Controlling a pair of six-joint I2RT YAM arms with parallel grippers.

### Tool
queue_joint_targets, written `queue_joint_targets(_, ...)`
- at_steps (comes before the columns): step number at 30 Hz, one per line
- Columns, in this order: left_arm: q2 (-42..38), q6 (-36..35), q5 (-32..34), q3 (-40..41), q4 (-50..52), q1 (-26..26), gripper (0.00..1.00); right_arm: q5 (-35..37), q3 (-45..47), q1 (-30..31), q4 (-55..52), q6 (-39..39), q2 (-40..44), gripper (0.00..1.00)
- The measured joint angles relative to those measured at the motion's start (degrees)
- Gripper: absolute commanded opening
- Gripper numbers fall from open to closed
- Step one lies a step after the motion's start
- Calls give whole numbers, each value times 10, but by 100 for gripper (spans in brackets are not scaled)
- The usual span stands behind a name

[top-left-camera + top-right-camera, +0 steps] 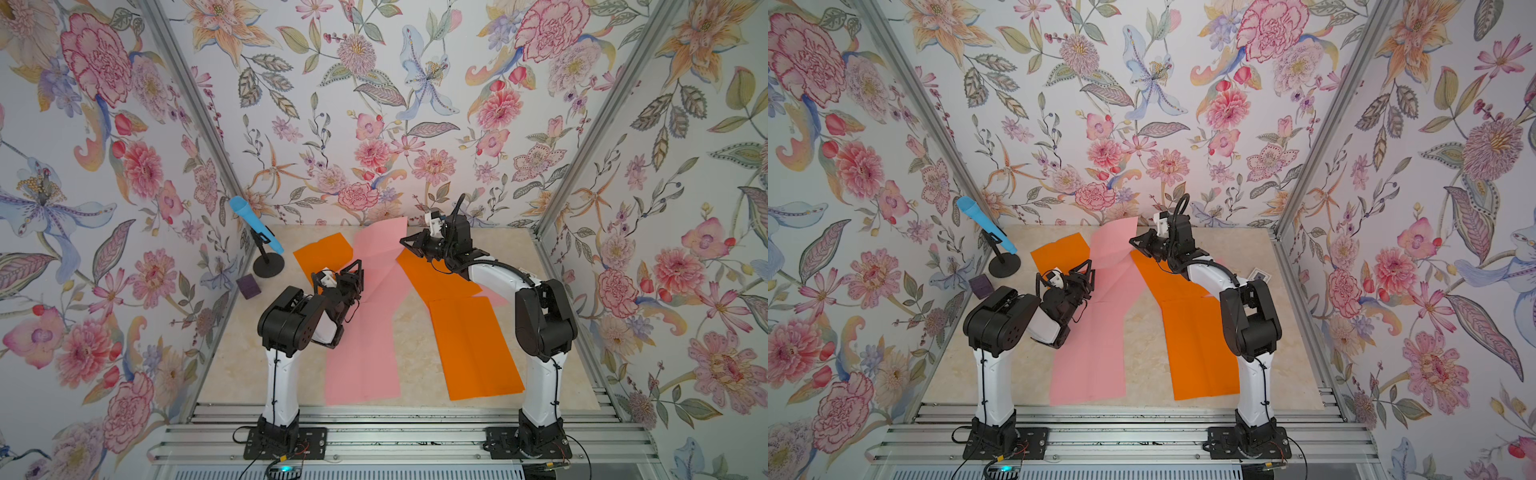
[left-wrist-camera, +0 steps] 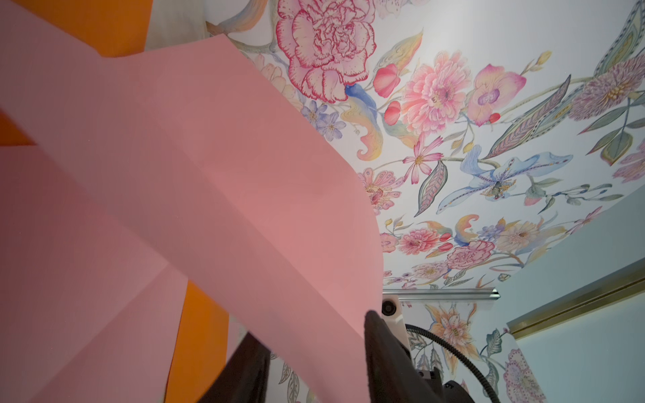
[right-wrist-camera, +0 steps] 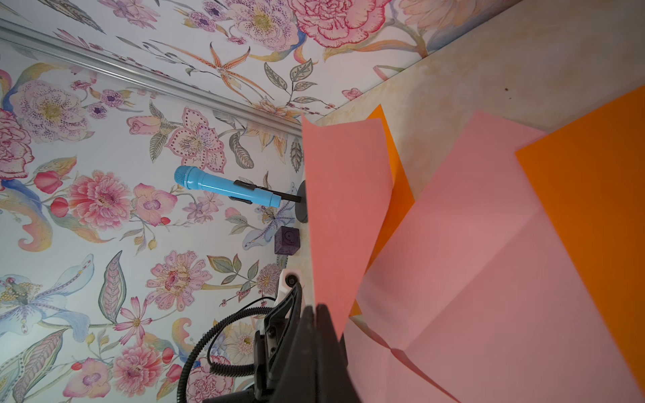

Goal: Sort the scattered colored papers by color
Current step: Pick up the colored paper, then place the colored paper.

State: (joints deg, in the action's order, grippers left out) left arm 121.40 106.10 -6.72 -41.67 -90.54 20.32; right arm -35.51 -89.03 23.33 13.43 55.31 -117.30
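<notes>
Right gripper (image 3: 316, 314) is fully closed, pinching a corner of the lifted pink sheet (image 1: 380, 243) at far centre, which stands curled off the table (image 1: 232, 374). Left gripper (image 2: 316, 335) sits just left of it with jaws part-open. What looks like the same sheet passes between them, and no pinch shows yet. The other papers lie flat. A long pink sheet (image 1: 361, 353) runs from centre to the near edge. One orange sheet (image 1: 324, 251) is far left, partly under the pink. Two more orange sheets (image 1: 469, 345) overlap down the right side, with a pink corner (image 1: 494, 297) poking out beside the right arm. Off-task items are a purple block (image 1: 248, 286) and a blue toy microphone (image 1: 255, 226) at far left, and a white card (image 1: 1258, 275) at right. The paper likely handles as very light, thin and floppy. It sags and curls where it is unsupported, and the creases act as hinges. It probably slides easily on the smooth top and can drag neighbouring sheets along. Best hold is a raised edge or corner, not the flat middle. A second pinch on the opposite edge should keep it taut for carrying to the pink side.
</notes>
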Motion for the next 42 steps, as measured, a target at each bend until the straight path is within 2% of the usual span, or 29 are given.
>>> queue_joint_targets(5,0,-1,-5,1,0,0,10,0,26,-4,0,-5,4,3)
queue_joint_targets(12,0,0,-21,16,-1,-1,0,-2,46,-5,-4,-16,29,9)
queue_joint_targets(19,-7,-2,-51,21,0,-9,0,-5,55,-15,-21,-44,53,55)
queue_joint_targets(24,-42,-29,-132,-20,25,-21,0,-11,79,-52,-53,-63,78,65)
queue_joint_targets(26,-81,-57,-172,-32,68,-24,0,-11,82,-73,-72,-75,87,66)
queue_joint_targets(29,-174,-136,-235,-44,185,-26,0,-11,84,-103,-103,-99,100,68)
queue_joint_targets(33,-285,-270,-307,-98,378,-26,0,-26,101,-120,-119,-121,116,76)
queue_joint_targets(36,-354,-362,-355,-135,499,-26,0,-63,127,-117,-99,-116,117,79)
queue_joint_targets(39,-416,-424,-395,-130,568,-26,0,-103,166,-113,-64,-97,117,80)
queue_joint_targets(42,-477,-460,-423,-72,597,-26,0,-132,190,-106,-31,-78,117,82)
